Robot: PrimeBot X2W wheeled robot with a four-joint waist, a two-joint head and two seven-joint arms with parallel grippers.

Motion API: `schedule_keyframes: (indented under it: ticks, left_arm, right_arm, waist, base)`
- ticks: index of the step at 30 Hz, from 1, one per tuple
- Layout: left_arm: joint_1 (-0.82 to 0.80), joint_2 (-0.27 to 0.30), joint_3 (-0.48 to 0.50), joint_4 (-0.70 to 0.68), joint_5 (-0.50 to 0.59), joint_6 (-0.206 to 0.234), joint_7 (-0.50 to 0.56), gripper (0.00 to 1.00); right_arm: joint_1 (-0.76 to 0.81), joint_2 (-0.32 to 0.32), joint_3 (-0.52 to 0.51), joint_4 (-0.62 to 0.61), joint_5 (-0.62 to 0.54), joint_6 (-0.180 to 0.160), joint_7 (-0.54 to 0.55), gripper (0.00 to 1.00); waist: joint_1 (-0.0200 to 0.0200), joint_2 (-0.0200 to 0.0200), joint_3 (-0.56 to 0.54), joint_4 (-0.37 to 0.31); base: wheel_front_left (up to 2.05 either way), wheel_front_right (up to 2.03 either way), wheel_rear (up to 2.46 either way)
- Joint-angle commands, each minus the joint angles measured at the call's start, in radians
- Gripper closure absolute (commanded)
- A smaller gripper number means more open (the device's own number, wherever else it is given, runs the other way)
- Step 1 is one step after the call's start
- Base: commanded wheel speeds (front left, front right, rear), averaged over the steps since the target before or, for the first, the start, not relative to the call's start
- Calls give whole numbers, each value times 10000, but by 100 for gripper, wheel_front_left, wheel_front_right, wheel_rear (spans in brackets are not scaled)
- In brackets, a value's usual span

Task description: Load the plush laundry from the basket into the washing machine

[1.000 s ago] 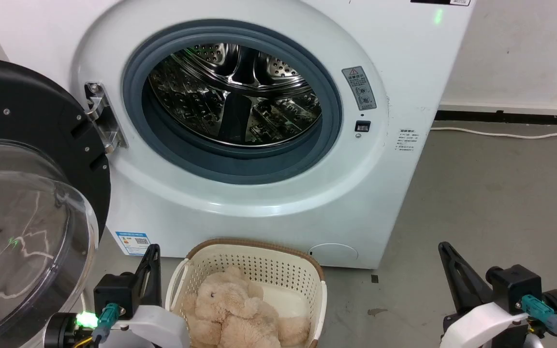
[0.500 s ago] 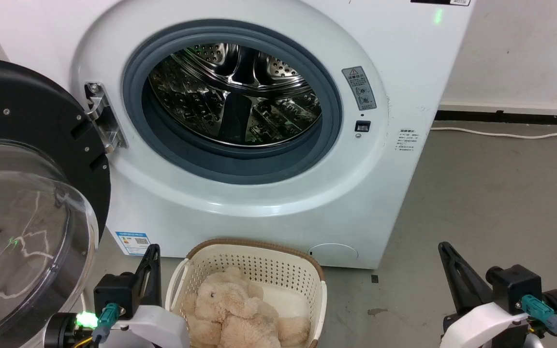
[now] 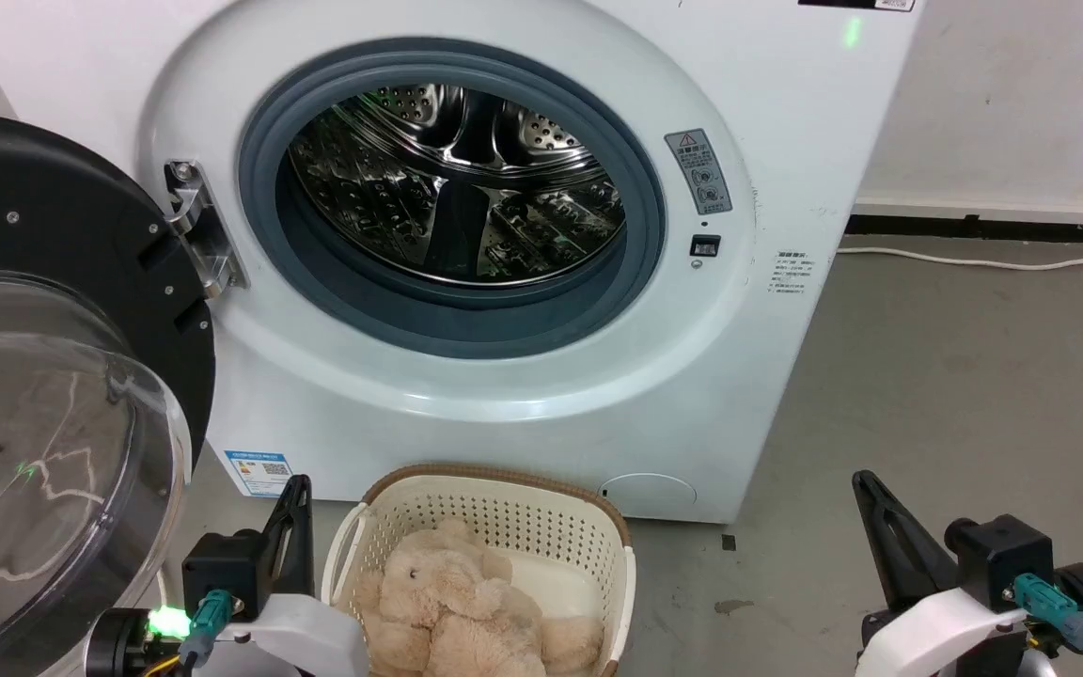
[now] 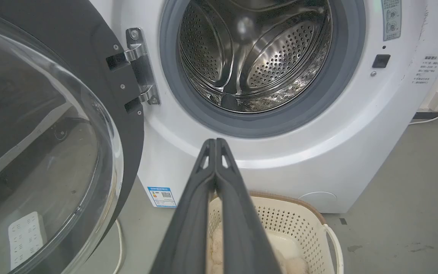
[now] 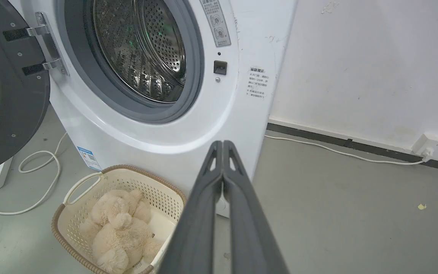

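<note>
The beige plush laundry (image 3: 462,606) (image 5: 118,232) lies in the cream basket (image 3: 504,494) (image 5: 86,182) (image 4: 299,224) on the floor before the white washing machine (image 3: 767,141) (image 4: 356,160) (image 5: 257,38). The machine's black-rimmed bubble door (image 3: 43,310) (image 4: 44,125) stands swung open at the left, baring the steel drum (image 3: 457,183) (image 4: 253,53) (image 5: 139,49). My left gripper (image 3: 295,489) (image 4: 215,141) is shut and empty, just left of the basket. Shut and empty too, my right gripper (image 3: 863,481) (image 5: 222,143) hangs well right of the basket.
A white cable (image 3: 993,261) (image 5: 337,152) runs along the grey floor by the back wall to a socket (image 5: 430,144). Another white cord (image 5: 32,167) loops on the floor under the open door. Bare floor (image 3: 965,395) lies right of the machine.
</note>
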Motion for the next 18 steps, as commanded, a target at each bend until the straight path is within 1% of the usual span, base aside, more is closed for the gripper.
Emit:
schedule_keyframes:
  ticks: [1, 7, 8, 9, 18]
  left_arm:
    - [-143, -1, 32, -47, 26, -55, 3, 100]
    - [-143, -1, 32, -47, 26, -55, 3, 100]
    - [4, 0, -4, 1, -6, 4, -2, 100]
    - [10, 0, -13, 3, -9, 4, -4, 0]
    - [49, 0, -185, 21, -240, 46, -159, 0]
  right_arm:
    - [-115, -20, -20, -43, -76, 8, 3, 100]
    - [-115, -20, -20, -43, -76, 8, 3, 100]
    - [3, 0, 5, 2, 9, 0, -1, 100]
    - [6, 0, 10, 6, 14, 0, -3, 0]
    - [89, -1, 93, 50, 262, 1, -147, 0]
  waist:
    - [0, 0, 0, 0]
    - [0, 0, 0, 0]
    - [0, 0, 0, 0]
    - [0, 0, 0, 0]
    - [0, 0, 1, 17]
  base:
    - [0, 0, 0]
    - [0, 0, 0]
    - [0, 0, 0]
    - [0, 0, 0]
    - [0, 0, 0]
